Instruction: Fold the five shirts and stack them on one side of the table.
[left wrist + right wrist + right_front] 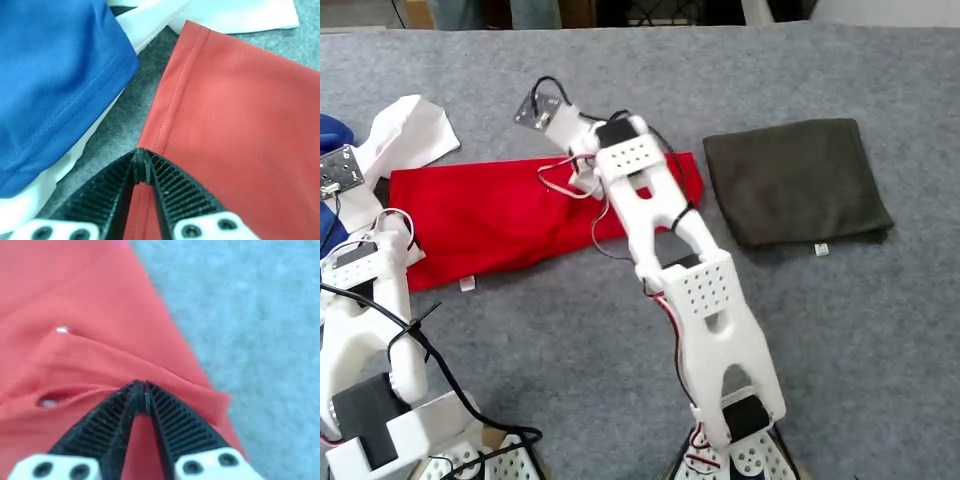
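The red shirt (490, 215) was under the closed left claw (142, 167) and pinched by the closed right claw (142, 390); a blue shirt (50, 75) beside the left was cut off.

red shirt (490, 215) spread flat, dark shirt (795, 180) folded nearby

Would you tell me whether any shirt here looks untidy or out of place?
The white fabric shirt and the blue fabric shirt lie crumpled and overlapping at the left, unlike the neatly folded dark grey shirt.
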### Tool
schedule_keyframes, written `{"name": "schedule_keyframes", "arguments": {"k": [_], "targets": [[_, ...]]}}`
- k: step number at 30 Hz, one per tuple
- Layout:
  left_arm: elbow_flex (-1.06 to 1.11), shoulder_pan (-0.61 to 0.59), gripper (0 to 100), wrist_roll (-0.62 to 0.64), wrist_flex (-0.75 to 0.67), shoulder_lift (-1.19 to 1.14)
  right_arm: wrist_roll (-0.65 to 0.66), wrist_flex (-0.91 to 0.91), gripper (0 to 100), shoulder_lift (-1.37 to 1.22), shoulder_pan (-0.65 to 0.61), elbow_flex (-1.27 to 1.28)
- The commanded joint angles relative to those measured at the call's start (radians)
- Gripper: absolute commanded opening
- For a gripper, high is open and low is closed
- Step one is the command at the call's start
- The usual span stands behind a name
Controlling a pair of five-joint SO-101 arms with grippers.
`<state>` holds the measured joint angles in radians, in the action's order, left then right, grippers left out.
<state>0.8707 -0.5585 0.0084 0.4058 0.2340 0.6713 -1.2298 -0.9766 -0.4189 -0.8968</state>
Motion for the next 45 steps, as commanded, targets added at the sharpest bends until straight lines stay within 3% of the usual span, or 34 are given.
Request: {"name": "schedule_keyframes", "arguments": {"k": [1, 7, 12, 17, 22, 31, 36, 39, 45], "targets": [[-0.024, 0.008, 3, 0.000, -0.020, 0.003, -0.040, -0.147, 1.5, 0.025, 0.054, -0.243], [-0.022, 0.022, 3, 0.002, -0.017, 0.003, -0.091, -0.539, 1.5, 0.047, 0.100, -0.630], [-0.047, 0.045, 3, 0.003, 0.049, 0.032, -0.203, -0.543, 1.5, 0.131, 0.160, -0.607], [-0.234, 0.045, 3, -0.003, 0.311, 0.150, -0.232, -0.539, 1.5, 0.378, 0.169, -0.228], [-0.481, 0.042, 14, -0.003, 0.600, 0.163, -0.230, -0.535, 1.5, 0.585, 0.175, 0.228], [-0.811, -0.027, 17, -0.126, 0.905, -0.267, -0.230, -0.404, 1.5, 0.779, 0.172, 0.665], [-1.102, -0.061, 18, -0.135, 1.030, -0.523, -0.230, -0.385, 1.5, 0.794, 0.170, 0.733], [-1.250, -0.070, 19, -0.241, 1.100, -0.671, -0.230, -0.387, 1.5, 0.800, 0.170, 0.753], [-1.463, -0.071, 19, -0.236, 1.134, -0.937, -0.230, -0.387, 1.5, 0.800, 0.170, 0.751]]}}
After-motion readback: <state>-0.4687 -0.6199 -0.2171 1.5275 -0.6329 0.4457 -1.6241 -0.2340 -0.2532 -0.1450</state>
